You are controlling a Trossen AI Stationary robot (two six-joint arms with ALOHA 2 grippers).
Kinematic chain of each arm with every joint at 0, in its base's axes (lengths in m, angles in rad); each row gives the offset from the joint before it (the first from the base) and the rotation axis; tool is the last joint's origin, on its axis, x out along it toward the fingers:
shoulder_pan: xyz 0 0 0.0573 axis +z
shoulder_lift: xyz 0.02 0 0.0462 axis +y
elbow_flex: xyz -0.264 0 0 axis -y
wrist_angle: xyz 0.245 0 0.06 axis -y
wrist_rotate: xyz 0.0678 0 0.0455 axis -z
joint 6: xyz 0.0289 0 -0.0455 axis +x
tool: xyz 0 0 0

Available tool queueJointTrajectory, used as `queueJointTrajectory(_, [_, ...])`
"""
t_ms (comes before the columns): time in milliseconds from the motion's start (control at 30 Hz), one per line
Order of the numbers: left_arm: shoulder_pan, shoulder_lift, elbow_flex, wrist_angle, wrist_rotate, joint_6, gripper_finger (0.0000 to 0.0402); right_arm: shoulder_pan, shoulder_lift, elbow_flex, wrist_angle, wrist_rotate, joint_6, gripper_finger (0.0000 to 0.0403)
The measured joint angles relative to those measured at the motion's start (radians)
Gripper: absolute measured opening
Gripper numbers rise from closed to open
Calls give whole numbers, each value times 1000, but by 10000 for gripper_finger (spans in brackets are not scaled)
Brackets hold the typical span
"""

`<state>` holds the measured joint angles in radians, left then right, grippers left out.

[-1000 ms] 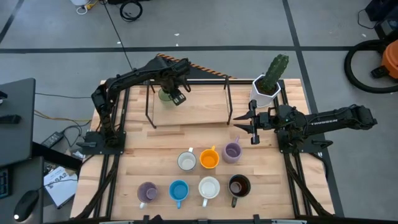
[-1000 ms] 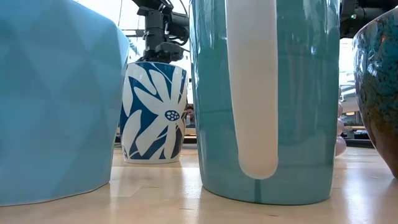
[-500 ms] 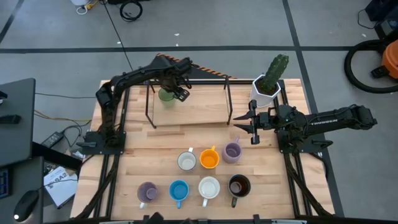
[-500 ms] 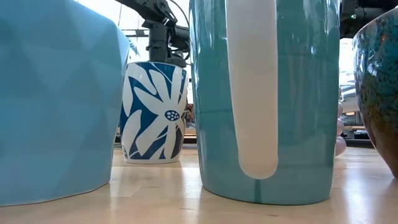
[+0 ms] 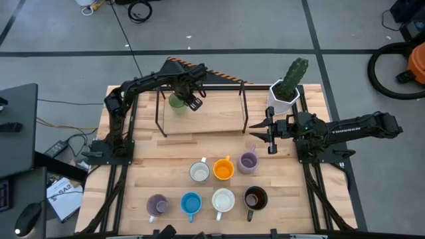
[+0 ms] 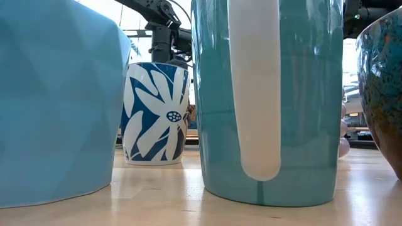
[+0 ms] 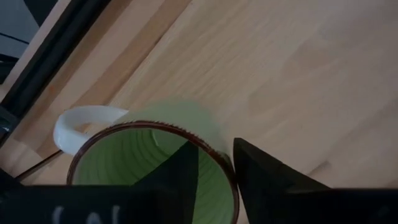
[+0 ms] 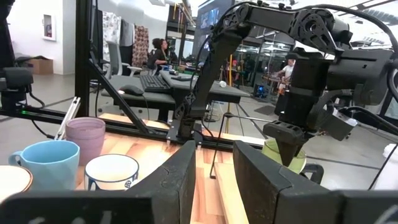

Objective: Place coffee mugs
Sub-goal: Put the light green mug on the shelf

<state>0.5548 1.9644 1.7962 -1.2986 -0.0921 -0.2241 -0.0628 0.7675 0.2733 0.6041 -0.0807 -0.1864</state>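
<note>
A green mug with a white handle stands upright on the wooden board inside a black wire frame at the table's far side. My left gripper points down over it, open, one finger inside the mug and one outside. It also shows in the right wrist view, where my left gripper dips into the green mug. My right gripper waits open at the right, holding nothing. Several other mugs stand in two rows near the front, among them orange and blue. My left gripper comes from above, pointing down, astride the green mug's rim on the side away from the handle. One finger is inside and the other lies against the rim outside. Green still shows between the inner finger and the wall. The mug stands on the board.
A white faceted pot with a cactus stands at the far right, close to my right arm. The frame's upright rods flank the green mug's place. Bare wood lies left of the grey-white mug. The low view is filled by mugs standing close to the camera.
My left gripper has sunk a little over the green mug and shifted slightly toward the table's far edge. The mug has stayed where it was.
</note>
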Motion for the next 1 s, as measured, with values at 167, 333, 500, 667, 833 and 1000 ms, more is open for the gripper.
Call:
queueJointTrajectory(167, [0, 0, 0, -12, 0, 1, 87, 0, 0, 0, 0, 0, 0, 114])
queueJointTrajectory(333, [0, 0, 0, -33, -1, 51, 67, 0, 0, 0, 0, 0, 0, 114])
queueJointTrajectory(500, [4, 0, 0, -36, -1, 98, 50, 0, 0, 0, 0, 0, 0, 114])
queueJointTrajectory(667, [7, 0, 0, -63, -15, 107, 44, 0, 0, 0, 0, 0, 0, 114])
queueJointTrajectory(833, [10, 0, 0, -62, -20, 106, 44, 0, 0, 0, -1, 0, 0, 114])
queueJointTrajectory(1000, [10, 0, 0, -61, -21, 106, 44, 0, 0, 0, 0, 0, 0, 114])
